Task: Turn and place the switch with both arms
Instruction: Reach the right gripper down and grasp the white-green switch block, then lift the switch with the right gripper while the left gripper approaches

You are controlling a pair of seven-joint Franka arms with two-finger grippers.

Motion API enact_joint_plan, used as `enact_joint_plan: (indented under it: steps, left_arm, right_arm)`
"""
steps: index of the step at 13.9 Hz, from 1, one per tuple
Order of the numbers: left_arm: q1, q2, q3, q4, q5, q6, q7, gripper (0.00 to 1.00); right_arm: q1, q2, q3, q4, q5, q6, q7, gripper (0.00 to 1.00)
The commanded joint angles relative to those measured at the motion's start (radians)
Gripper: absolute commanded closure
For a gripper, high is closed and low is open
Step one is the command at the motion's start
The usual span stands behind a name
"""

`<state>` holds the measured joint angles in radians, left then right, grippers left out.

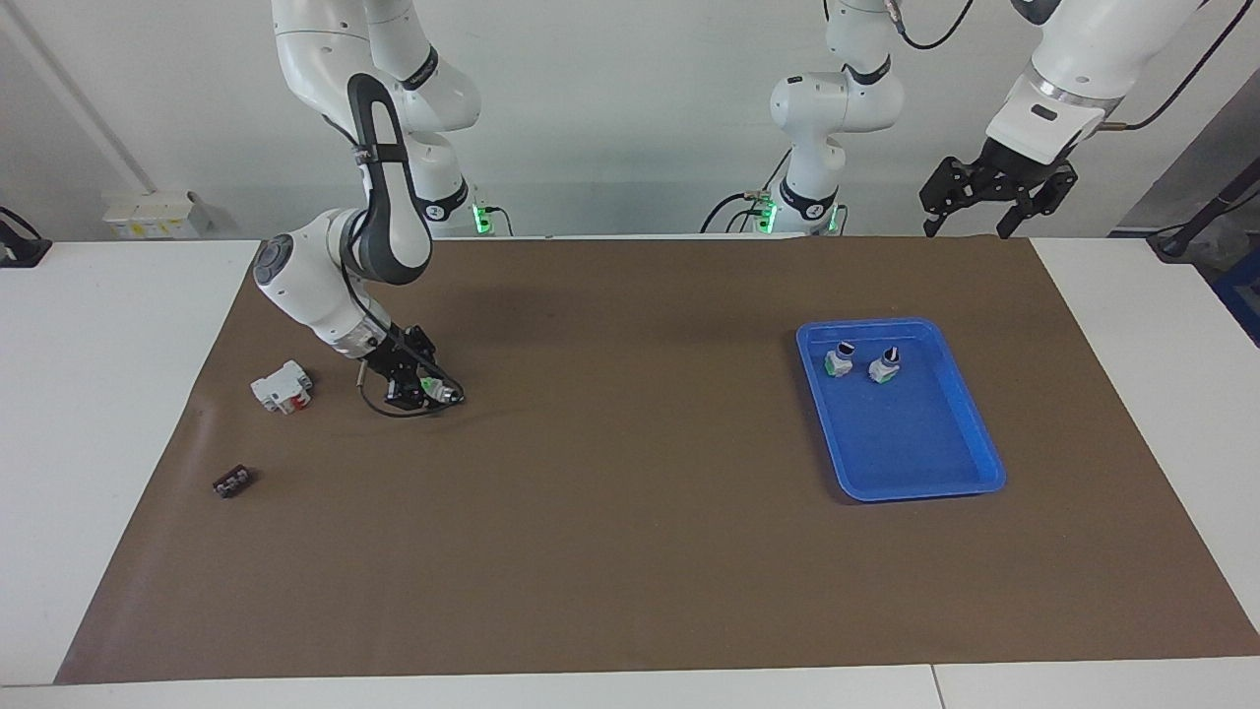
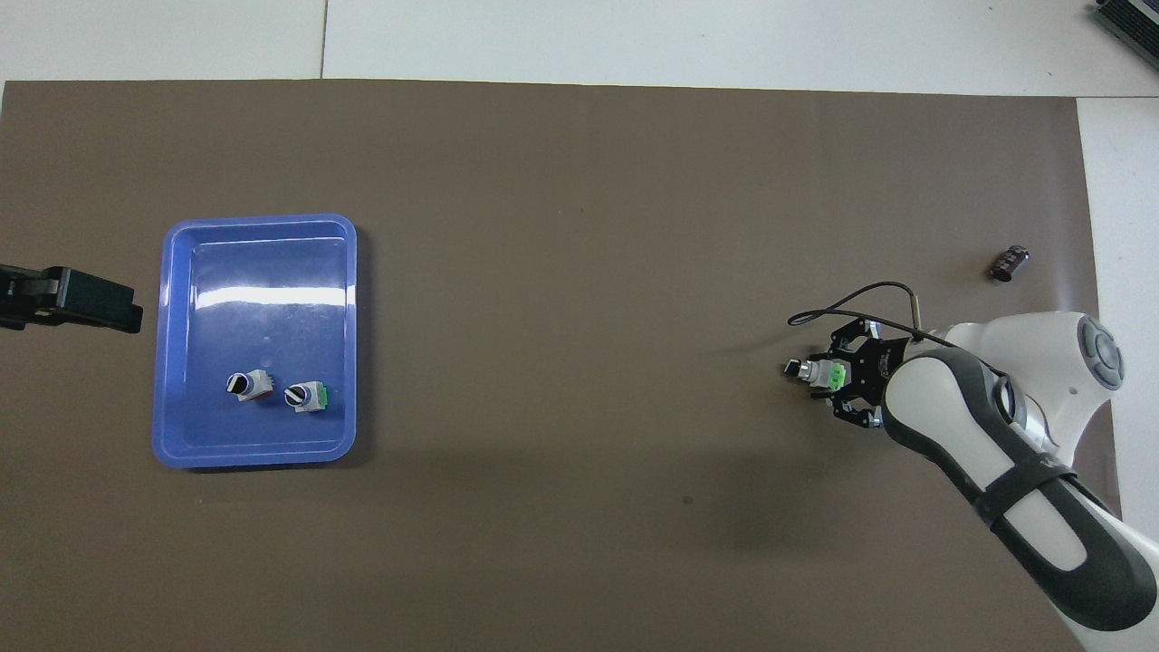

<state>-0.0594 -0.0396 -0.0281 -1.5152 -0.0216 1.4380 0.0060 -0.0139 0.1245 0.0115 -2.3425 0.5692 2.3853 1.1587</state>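
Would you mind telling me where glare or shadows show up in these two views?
Overhead view: a white band of glare lies across the blue tray floor, and a soft shadow darkens the brown mat nearer the robots. Facing view: the tray shows no glare; a faint shadow sits beside the right gripper.

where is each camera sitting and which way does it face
Facing view: high across the table, looking at the robots; both arms show in part, right end effector low at the switch, left end effector waiting raised at the mat's corner.
Overhead view: above the robots' end, looking steeply down; right arm and left end effector show.
Shared: switch, blue tray, half a turn apart.
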Motion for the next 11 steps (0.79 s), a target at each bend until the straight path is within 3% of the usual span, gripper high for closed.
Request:
enact_joint_plan:
  steps: [1, 4, 7, 11]
  left_arm:
    - [0.001, -0.026, 0.001, -0.029, 0.008, 0.002, 0.005, 0.00]
    - [0.001, -0.026, 0.001, -0.030, 0.009, 0.004, 0.005, 0.00]
    - [0.001, -0.026, 0.001, -0.029, 0.009, 0.001, 0.003, 0.00]
    - [0.001, -0.022, -0.001, -0.017, -0.030, 0.003, 0.000, 0.00]
  right_arm:
    - [-0.014, -0.028, 0.002, -0.006, 0.028, -0.046, -0.095, 1.00]
    - [0.000, -0.029, 0.007, 0.050, 0.028, -0.133, -0.096, 1.00]
    - [0.084, -0.042, 0.018, 0.139, 0.029, -0.201, -0.088, 1.00]
    - [0.172, -0.039, 0.018, 0.276, 0.194, -0.297, 0.034, 1.00]
